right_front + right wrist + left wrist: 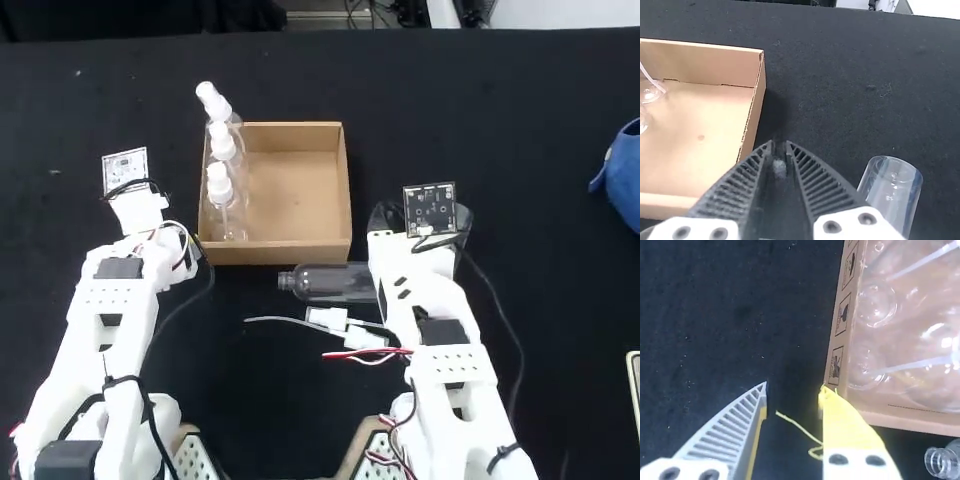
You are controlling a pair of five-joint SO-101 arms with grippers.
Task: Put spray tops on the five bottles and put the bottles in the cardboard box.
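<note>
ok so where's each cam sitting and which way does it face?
High view: fixed overhead, looking down on the cardboard box and both arms.
Left wrist view: on the left arm, facing the box's outer wall past the open left tool.
Right wrist view: on the right arm, facing across the box past the shut right tool.
Shared: all three show the box; the high and left wrist views also share an uncapped bottle.
</note>
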